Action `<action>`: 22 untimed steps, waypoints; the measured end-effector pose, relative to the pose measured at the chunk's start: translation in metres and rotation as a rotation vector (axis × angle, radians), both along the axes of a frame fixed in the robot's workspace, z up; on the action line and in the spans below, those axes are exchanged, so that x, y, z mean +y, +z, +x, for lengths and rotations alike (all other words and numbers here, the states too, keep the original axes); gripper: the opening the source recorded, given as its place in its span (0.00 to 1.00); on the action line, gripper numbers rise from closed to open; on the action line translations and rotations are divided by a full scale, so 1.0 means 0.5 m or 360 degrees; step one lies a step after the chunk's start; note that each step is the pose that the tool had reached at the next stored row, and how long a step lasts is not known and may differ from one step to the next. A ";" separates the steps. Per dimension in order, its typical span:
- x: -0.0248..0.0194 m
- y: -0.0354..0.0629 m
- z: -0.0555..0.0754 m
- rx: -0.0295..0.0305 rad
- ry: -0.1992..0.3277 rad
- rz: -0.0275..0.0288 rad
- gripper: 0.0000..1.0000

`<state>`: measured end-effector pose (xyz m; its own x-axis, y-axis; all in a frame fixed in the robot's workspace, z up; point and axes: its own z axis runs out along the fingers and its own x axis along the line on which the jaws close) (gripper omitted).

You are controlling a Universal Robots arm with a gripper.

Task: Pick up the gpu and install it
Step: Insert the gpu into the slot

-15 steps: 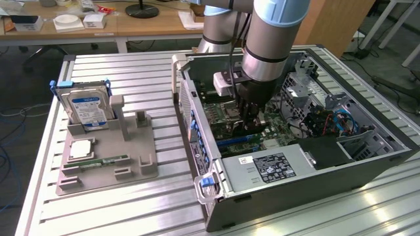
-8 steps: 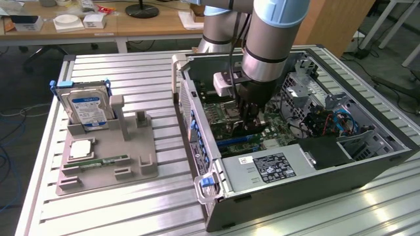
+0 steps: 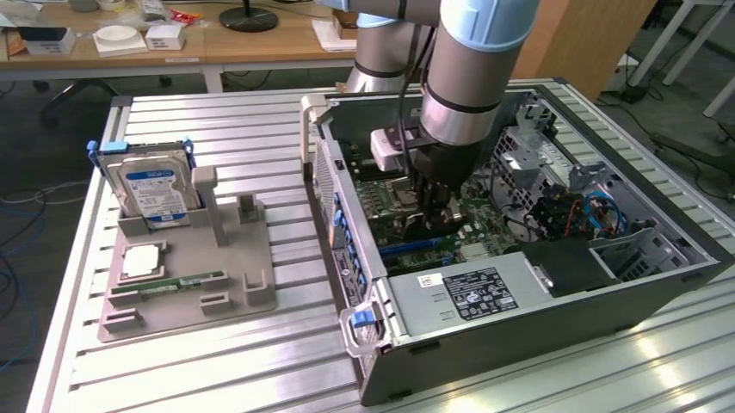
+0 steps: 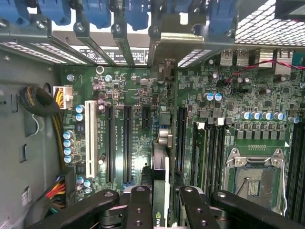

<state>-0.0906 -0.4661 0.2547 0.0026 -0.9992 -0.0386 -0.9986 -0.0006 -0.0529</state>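
My gripper (image 3: pixel 435 219) reaches down into the open computer case (image 3: pixel 643 284), low over the motherboard (image 3: pixel 488 232). In the wrist view the gripper (image 4: pixel 162 210) is shut on the gpu (image 4: pixel 161 179), which shows edge-on as a thin green card with a dark shroud between the black fingers (image 4: pixel 140 205). The card's silver end bracket (image 4: pixel 167 45) stands against the case's rear slot openings. The card's lower edge lines up over a long blue expansion slot (image 4: pixel 180 138) on the motherboard (image 4: pixel 119 86); I cannot tell whether it is seated.
A grey fixture (image 3: pixel 230 292) on the metal table holds a blue-labelled hard drive (image 3: pixel 155 185), a CPU (image 3: pixel 144 261) and a RAM stick (image 3: pixel 172 282). Inside the case are the power supply (image 3: pixel 471 292), blue cables (image 3: pixel 603 215) and an empty CPU socket (image 4: pixel 252 183).
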 end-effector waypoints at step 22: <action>-0.0010 -0.008 -0.005 0.00003 0.0000 -0.00003 0.26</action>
